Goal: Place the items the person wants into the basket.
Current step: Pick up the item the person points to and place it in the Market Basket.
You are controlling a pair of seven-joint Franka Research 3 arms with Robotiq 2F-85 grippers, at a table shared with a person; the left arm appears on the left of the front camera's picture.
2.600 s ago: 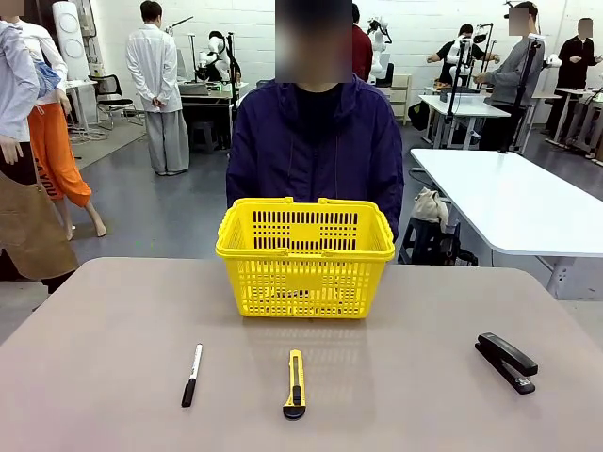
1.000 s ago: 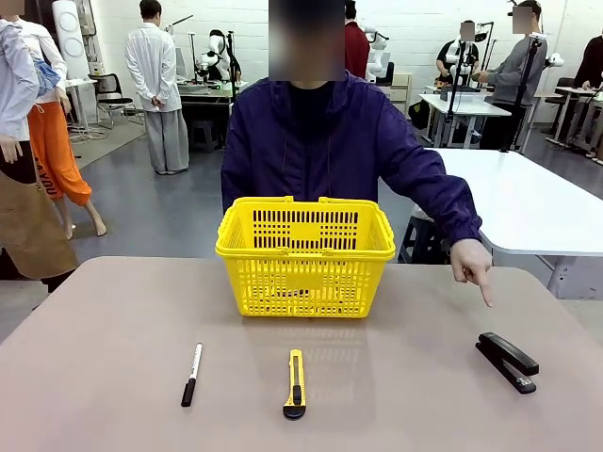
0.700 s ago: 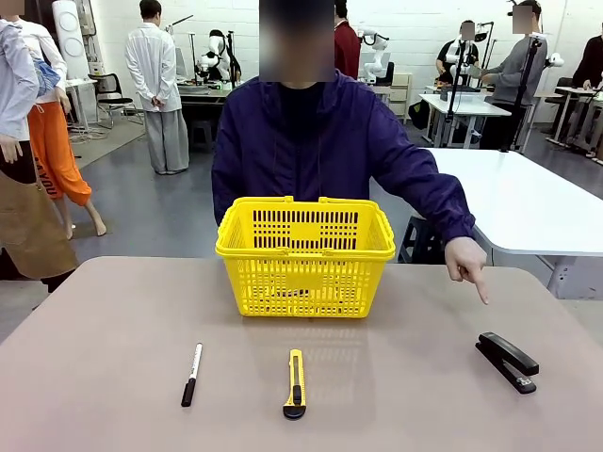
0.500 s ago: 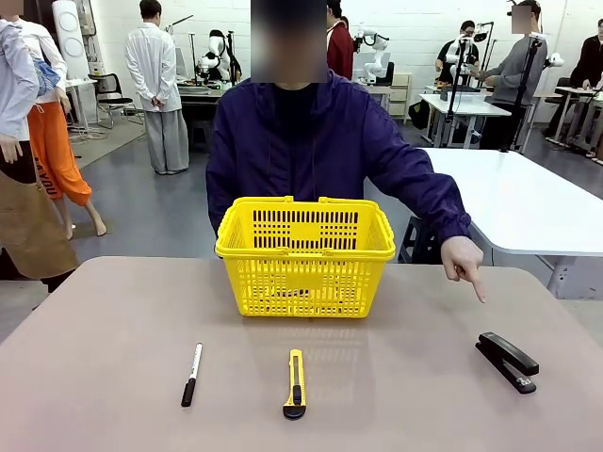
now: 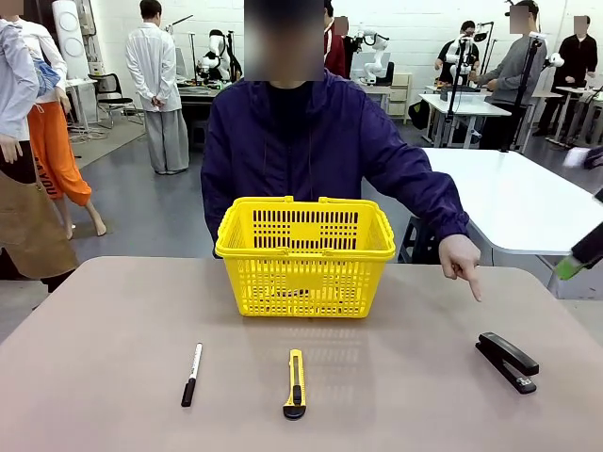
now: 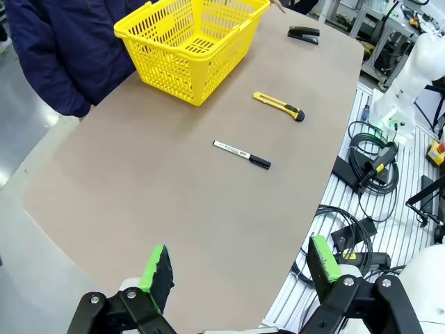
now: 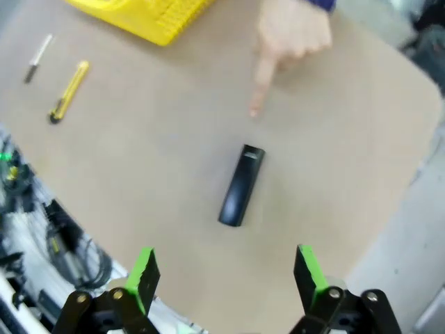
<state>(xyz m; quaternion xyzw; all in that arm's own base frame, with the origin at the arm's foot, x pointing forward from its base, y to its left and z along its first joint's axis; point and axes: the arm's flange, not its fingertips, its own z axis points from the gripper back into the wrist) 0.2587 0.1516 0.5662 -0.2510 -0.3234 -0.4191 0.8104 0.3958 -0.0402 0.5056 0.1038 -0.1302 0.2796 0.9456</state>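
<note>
The yellow basket [image 5: 304, 254] stands at the table's far middle, in front of the person [image 5: 320, 141]. The person's hand [image 5: 462, 259] points a finger down at the black stapler [image 5: 506, 362], which lies at the near right. In the right wrist view my right gripper [image 7: 226, 271] hovers open high above the stapler [image 7: 241, 184], with the pointing hand [image 7: 288, 42] just beyond it. One green-tipped finger [image 5: 570, 267] of that gripper shows blurred at the front view's right edge. My left gripper [image 6: 240, 268] is open and holds nothing, high over the table's left end, far from the basket [image 6: 188, 42].
A white marker with a black cap [image 5: 191, 375] and a yellow-and-black box cutter [image 5: 295, 383] lie near the front edge, left of the stapler. Cables and a white arm base [image 6: 403, 76] sit off the table's robot side. Another white table [image 5: 509, 202] stands behind on the right.
The person has raised an arm and now points at the stapler, the hand drifting slightly left. My right gripper has come into the front view at the right edge.
</note>
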